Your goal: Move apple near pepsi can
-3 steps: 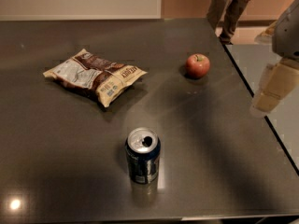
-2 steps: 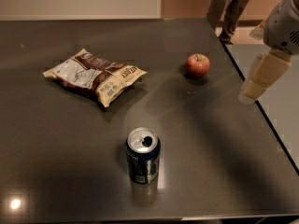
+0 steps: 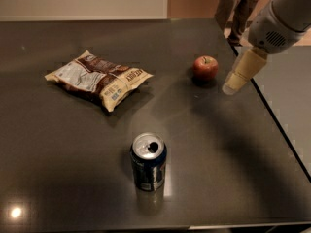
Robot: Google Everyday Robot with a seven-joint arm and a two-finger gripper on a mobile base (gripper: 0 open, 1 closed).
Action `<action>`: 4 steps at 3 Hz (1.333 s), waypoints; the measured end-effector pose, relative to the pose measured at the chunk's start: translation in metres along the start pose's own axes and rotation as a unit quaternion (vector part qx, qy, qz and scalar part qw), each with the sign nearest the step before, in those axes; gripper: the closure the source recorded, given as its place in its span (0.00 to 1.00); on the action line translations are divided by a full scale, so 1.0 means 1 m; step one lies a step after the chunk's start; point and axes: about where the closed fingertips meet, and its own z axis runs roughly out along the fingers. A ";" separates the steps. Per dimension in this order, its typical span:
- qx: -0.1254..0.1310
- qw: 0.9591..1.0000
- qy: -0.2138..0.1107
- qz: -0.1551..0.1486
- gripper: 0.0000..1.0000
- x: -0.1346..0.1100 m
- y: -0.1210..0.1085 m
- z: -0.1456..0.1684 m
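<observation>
The small red apple point(image 3: 205, 67) with a short stem sits on the dark table point(image 3: 73, 144) at the right, toward the back. The dark blue pepsi can point(image 3: 148, 161) stands upright near the front middle, its silver top open. My gripper point(image 3: 235, 81) comes in from the upper right on a grey arm. It hovers just to the right of the apple, a little above the table, apart from it. Only cream-coloured fingers point(image 3: 243, 70) pointing down-left show.
A brown and white snack bag point(image 3: 97, 79) lies at the back left. The table's right edge point(image 3: 277, 125) runs diagonally close to the gripper. A person's legs point(image 3: 239, 6) stand beyond the table's far right corner.
My gripper has moved left and toward the apple, from beyond the table's right edge to over the tabletop. The apple, can and bag have not moved.
</observation>
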 end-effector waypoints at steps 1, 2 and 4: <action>-0.002 1.000 -0.002 0.013 0.00 -0.008 -0.015 0.029; -0.008 1.000 -0.001 0.022 0.00 -0.012 -0.025 0.058; -0.010 0.999 0.001 0.036 0.00 -0.015 -0.047 0.090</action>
